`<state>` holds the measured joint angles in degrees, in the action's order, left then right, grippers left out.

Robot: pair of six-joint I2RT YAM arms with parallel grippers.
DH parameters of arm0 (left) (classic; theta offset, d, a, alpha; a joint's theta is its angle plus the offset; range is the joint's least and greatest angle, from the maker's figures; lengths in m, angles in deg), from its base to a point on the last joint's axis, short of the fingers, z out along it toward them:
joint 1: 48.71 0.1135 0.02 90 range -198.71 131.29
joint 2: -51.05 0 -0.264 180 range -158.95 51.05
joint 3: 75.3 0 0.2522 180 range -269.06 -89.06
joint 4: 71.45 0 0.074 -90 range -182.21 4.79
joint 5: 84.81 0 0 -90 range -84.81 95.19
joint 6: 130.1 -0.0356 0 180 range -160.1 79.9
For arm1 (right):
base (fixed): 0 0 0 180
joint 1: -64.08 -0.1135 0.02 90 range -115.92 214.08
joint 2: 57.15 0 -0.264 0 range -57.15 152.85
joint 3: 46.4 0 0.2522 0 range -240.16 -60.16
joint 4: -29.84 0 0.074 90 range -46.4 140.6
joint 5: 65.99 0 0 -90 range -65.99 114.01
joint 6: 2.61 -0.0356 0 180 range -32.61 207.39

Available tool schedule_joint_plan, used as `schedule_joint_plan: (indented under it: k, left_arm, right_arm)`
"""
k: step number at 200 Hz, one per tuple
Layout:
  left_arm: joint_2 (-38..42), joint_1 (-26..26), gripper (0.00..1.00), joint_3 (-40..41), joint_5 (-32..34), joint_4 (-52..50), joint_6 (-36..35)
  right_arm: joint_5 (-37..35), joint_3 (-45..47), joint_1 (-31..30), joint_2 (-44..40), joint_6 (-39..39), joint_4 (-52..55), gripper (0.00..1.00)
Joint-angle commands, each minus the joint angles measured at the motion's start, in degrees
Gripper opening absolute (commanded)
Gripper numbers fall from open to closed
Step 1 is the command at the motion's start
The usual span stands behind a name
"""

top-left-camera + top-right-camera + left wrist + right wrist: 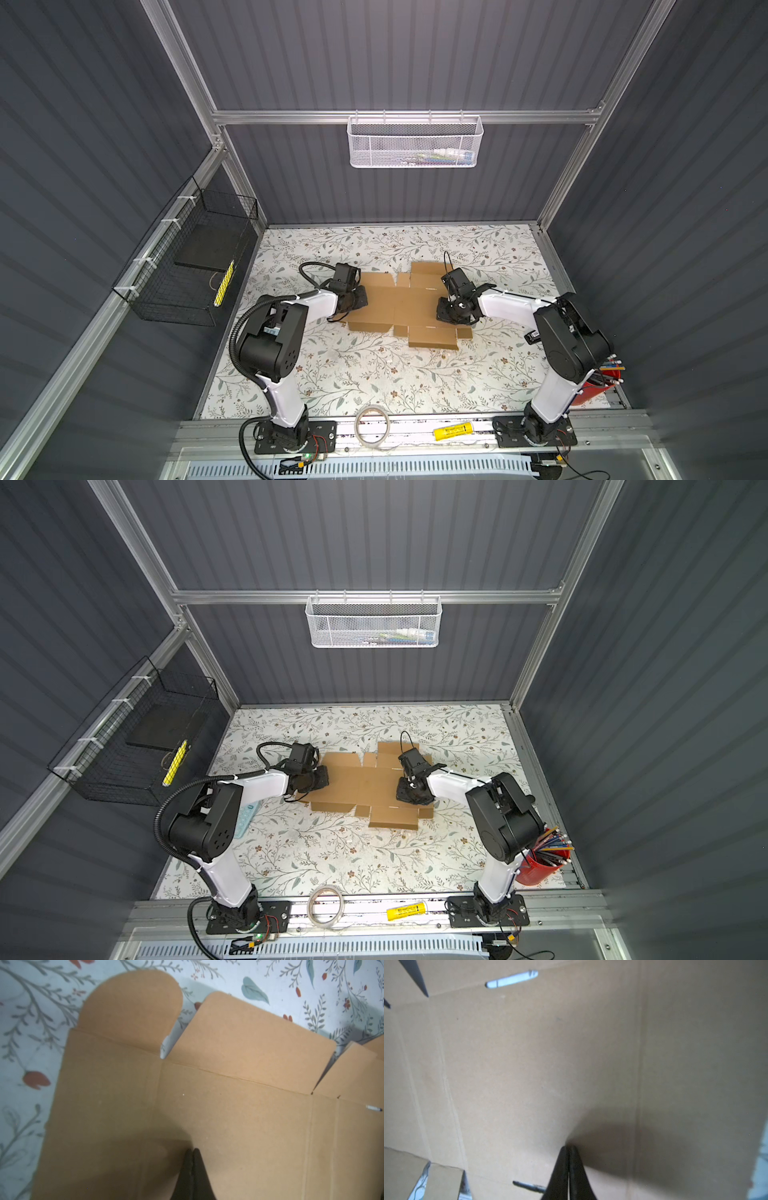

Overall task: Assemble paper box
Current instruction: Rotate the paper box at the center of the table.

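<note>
**A:** Top views first. The box [399,303] is no box yet: in both top views it's an unfolded sheet, flat on the worktop [374,374].

**B:** And there's an arm at each end of it. The left arm [316,301] reaches onto its left end, the right arm [507,305] onto its right end. I'd say that pins the sheet so it can't slide once a flap is lifted.

**A:** Left wrist view now. The left fingers [186,1172] are clenched together with nothing between them, tips seemingly down on a big panel. Beyond them are a rounded tab [131,1007] and a long flap [255,1043], both lying nearly flat.

**B:** Right wrist view. The right fingers [560,1172] are pinched all but together and empty too, tips at the board just beside a crease [638,1064]. A slit [511,979] shows the worktop through it.

**A:** Closed tips make a firm prod, that's my guess. No wall is folded up yet.
</note>
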<state>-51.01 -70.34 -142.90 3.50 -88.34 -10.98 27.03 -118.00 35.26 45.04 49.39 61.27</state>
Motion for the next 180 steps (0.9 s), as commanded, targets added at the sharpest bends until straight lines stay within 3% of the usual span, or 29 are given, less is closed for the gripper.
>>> schedule_joint_plan:
  k: [1,51,92,180]
  left_arm:
    - [0.58,-2.50,0.00,3.51,-3.14,-5.42,2.89]
    - [5.19,-6.08,0.00,8.27,-4.60,-1.28,7.54]
    - [6.59,-7.90,0.00,7.49,-4.22,-3.71,7.16]
    - [4.94,-7.79,0.00,-8.19,3.74,-14.80,-2.21]
  right_arm:
    - [-0.85,-1.83,1.60,2.76,2.80,2.23,0.10]
    - [0.05,-6.81,5.28,5.16,6.30,4.23,0.13]
    - [2.57,-7.37,7.62,5.06,7.13,3.73,0.14]
    - [5.25,0.76,6.96,-7.48,5.16,2.89,0.18]
